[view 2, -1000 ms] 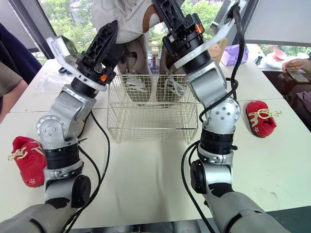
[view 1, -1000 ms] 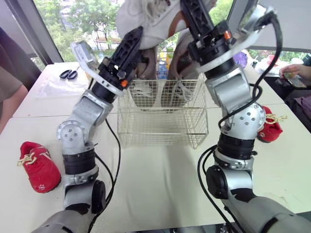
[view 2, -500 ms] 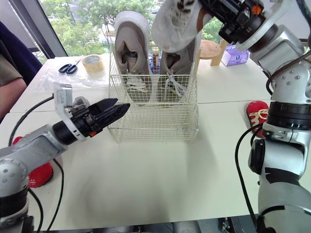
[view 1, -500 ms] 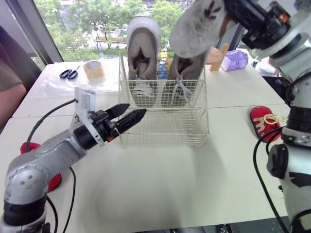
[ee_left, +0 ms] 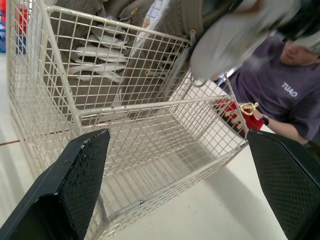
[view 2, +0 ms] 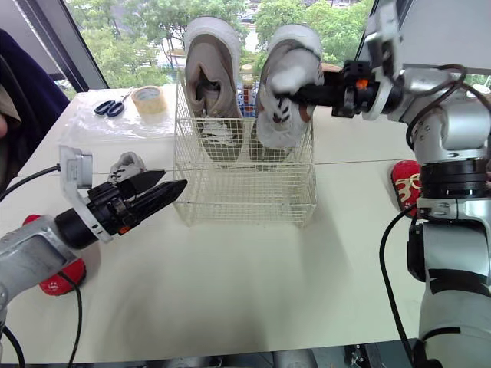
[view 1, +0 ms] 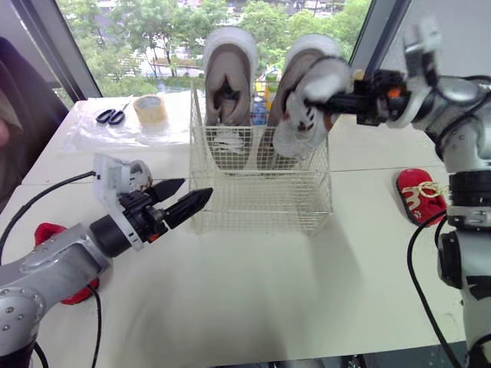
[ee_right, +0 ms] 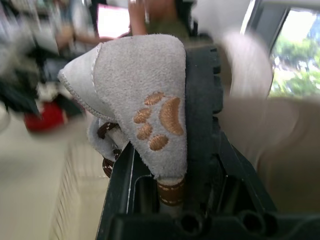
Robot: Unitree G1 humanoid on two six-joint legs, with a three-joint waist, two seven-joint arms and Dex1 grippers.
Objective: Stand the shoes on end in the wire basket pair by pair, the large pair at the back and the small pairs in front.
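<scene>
The wire basket (view 1: 261, 195) stands mid-table with two large beige shoes (view 1: 228, 84) upright on end along its back. My right gripper (view 2: 298, 96) is shut on a small grey shoe (view 2: 280, 107) with a paw print (ee_right: 160, 122), held at the basket's rim in front of the right large shoe. Well above the table, by the basket's front left corner, my left gripper (view 1: 193, 193) is open and holds nothing; its fingers (ee_left: 75, 175) frame the basket. One red shoe (view 1: 420, 195) lies right of the basket, another (view 2: 65, 272) lies left, partly behind my left arm.
A tape roll (view 1: 149, 110) and scissors (view 1: 111, 116) lie at the back left. A small grey object (view 2: 126, 163), maybe another shoe, sits behind my left gripper. A person in a purple shirt (ee_left: 280, 95) sits beyond the right side; another person is at the left edge.
My right arm has brought the small grey shoe down from above the basket to its rim. My left arm dropped from over the basket to hang in the air beside it, open.
</scene>
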